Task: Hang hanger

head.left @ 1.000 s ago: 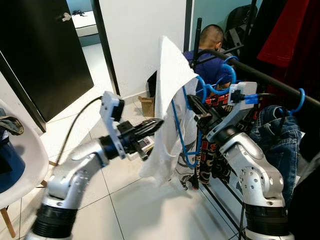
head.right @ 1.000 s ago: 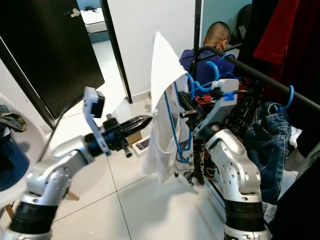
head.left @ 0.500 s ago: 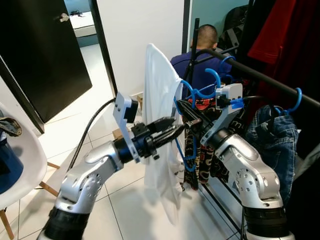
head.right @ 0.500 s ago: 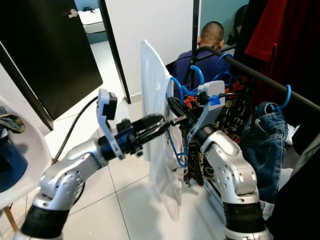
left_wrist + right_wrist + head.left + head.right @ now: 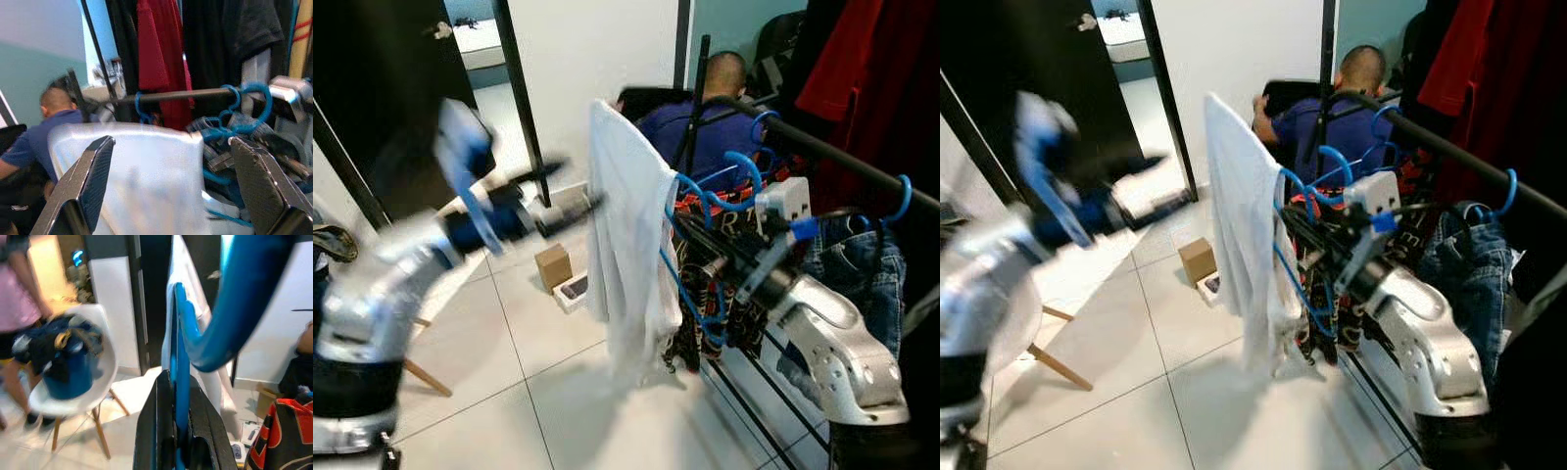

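One blue hanger (image 5: 690, 294), carrying a white shirt (image 5: 625, 255), is pinched in my right end effector (image 5: 705, 257); next, hook it over the rail (image 5: 847, 157), my left end effector (image 5: 171, 181) spread.

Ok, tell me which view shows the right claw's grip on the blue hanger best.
The right wrist view: the right claw is shut on the blue hanger close up. The eye views show the hanger carrying the white shirt beside the rail, grip small. The left wrist view shows blue hooks on the rail.
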Available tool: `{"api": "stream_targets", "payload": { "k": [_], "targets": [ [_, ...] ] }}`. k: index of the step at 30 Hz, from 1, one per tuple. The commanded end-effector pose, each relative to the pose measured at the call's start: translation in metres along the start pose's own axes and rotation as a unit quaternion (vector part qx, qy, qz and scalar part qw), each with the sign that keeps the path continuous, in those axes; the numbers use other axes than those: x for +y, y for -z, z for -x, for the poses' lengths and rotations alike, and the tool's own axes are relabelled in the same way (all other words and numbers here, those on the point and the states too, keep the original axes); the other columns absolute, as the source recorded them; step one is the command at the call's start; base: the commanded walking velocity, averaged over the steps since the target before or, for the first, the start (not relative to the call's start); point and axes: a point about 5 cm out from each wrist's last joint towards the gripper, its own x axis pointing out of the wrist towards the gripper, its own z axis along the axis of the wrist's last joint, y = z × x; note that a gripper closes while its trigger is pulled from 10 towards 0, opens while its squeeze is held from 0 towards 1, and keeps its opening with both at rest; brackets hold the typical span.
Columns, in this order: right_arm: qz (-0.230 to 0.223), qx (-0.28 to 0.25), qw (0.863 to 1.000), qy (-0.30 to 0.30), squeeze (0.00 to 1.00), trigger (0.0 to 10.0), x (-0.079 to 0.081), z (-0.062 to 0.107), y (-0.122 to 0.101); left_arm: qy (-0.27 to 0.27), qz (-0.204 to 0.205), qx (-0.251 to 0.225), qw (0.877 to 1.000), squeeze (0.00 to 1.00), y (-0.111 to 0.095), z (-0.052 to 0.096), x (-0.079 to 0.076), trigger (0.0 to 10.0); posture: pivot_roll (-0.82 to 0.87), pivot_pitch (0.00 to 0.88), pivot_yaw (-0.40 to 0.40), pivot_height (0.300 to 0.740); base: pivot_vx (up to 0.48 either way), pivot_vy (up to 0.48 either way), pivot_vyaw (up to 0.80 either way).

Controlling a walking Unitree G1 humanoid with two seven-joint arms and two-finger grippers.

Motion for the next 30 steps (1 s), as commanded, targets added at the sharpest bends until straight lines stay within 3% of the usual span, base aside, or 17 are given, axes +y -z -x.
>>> {"api": "stream_targets", "payload": {
  "k": [1,2,4,5,6,8,9,10,11,13,14,16,17,20,22,24,30],
  "targets": [
    [0.023,-0.012,0.999,-0.048,0.00,10.0,0.009,0.001,-0.008,0.021,-0.016,-0.003,1.000,0.00,-0.014,0.004,0.006,10.0,-0.01,0.000,0.029,0.740,0.000,0.000,0.00],
    [0.032,0.004,0.997,-0.070,0.00,10.0,0.010,0.004,-0.006,0.041,-0.032,-0.006,0.999,0.00,-0.026,0.004,0.008,10.0,-0.01,0.000,0.029,0.740,0.000,0.000,0.00],
    [0.032,0.004,0.997,-0.070,0.00,10.0,0.010,0.004,-0.006,0.041,-0.032,-0.006,0.999,0.00,-0.026,0.004,0.008,10.0,-0.01,0.000,0.029,0.740,0.000,0.000,0.00],
    [0.047,0.029,0.993,-0.104,0.00,10.0,0.015,0.007,-0.002,0.076,-0.048,0.008,0.996,0.00,-0.033,0.002,0.008,10.0,0.00,0.000,0.027,0.740,0.000,0.000,0.00],
    [0.047,0.029,0.993,-0.104,0.00,10.0,0.015,0.007,-0.002,0.076,-0.048,0.008,0.996,0.00,-0.033,0.002,0.008,10.0,0.00,0.000,0.027,0.740,0.000,0.000,0.00],
    [0.076,0.070,0.978,-0.181,0.00,10.0,0.028,0.005,0.006,0.184,-0.071,0.075,0.978,0.00,-0.027,-0.008,-0.001,10.0,-0.01,0.000,0.025,0.740,0.000,0.000,0.00],
    [0.076,0.070,0.978,-0.181,0.00,10.0,0.028,0.005,0.006,0.184,-0.071,0.075,0.978,0.00,-0.027,-0.008,-0.001,10.0,-0.01,0.000,0.025,0.740,0.000,0.000,0.00],
    [0.088,0.082,0.970,-0.212,0.00,10.0,0.034,0.002,0.008,0.233,-0.080,0.113,0.963,0.00,-0.020,-0.011,-0.006,10.0,-0.01,0.000,0.025,0.740,0.000,0.000,0.00],
    [0.088,0.082,0.970,-0.212,0.00,10.0,0.034,0.002,0.008,0.233,-0.080,0.113,0.963,0.00,-0.020,-0.011,-0.006,10.0,-0.01,0.000,0.025,0.740,0.000,0.000,0.00],
    [0.102,0.088,0.957,-0.257,0.00,10.0,0.045,-0.005,0.009,0.319,-0.090,0.177,0.927,0.00,-0.006,-0.014,-0.015,10.0,-0.01,0.000,0.020,0.740,0.000,0.000,0.00],
    [0.105,0.089,0.953,-0.270,0.00,10.0,0.048,-0.007,0.009,0.342,-0.093,0.194,0.915,0.00,-0.002,-0.014,-0.017,10.0,-0.01,0.000,0.020,0.740,0.000,0.000,0.00],
    [0.105,0.089,0.953,-0.270,0.00,10.0,0.048,-0.007,0.009,0.342,-0.093,0.194,0.915,0.00,-0.002,-0.014,-0.017,10.0,-0.01,0.000,0.020,0.740,0.000,0.000,0.00],
    [0.106,0.089,0.949,-0.284,0.00,10.0,0.052,-0.010,0.009,0.367,-0.092,0.209,0.902,0.00,0.000,-0.015,-0.019,10.0,-0.01,0.000,0.023,0.740,0.000,0.000,0.00],
    [0.107,0.089,0.946,-0.293,0.00,10.0,0.055,-0.011,0.009,0.381,-0.091,0.216,0.894,0.00,0.002,-0.015,-0.020,10.0,-0.01,0.000,0.023,0.740,0.000,0.000,0.00],
    [0.114,0.093,0.938,-0.313,0.00,10.0,0.061,-0.015,0.011,0.416,-0.093,0.257,0.867,0.00,0.008,-0.014,-0.020,10.0,-0.01,0.000,0.028,0.740,0.000,0.000,0.00],
    [0.118,0.095,0.935,-0.321,0.00,10.0,0.064,-0.017,0.012,0.429,-0.093,0.290,0.851,0.00,0.013,-0.010,-0.018,10.0,-0.01,0.000,0.032,0.740,0.000,0.000,0.00],
    [0.122,0.097,0.936,-0.316,0.00,10.0,0.064,-0.018,0.014,0.418,-0.087,0.321,0.845,0.00,0.019,-0.002,-0.014,10.0,-0.01,0.000,0.032,0.740,0.000,0.000,0.00]
  ]
}}
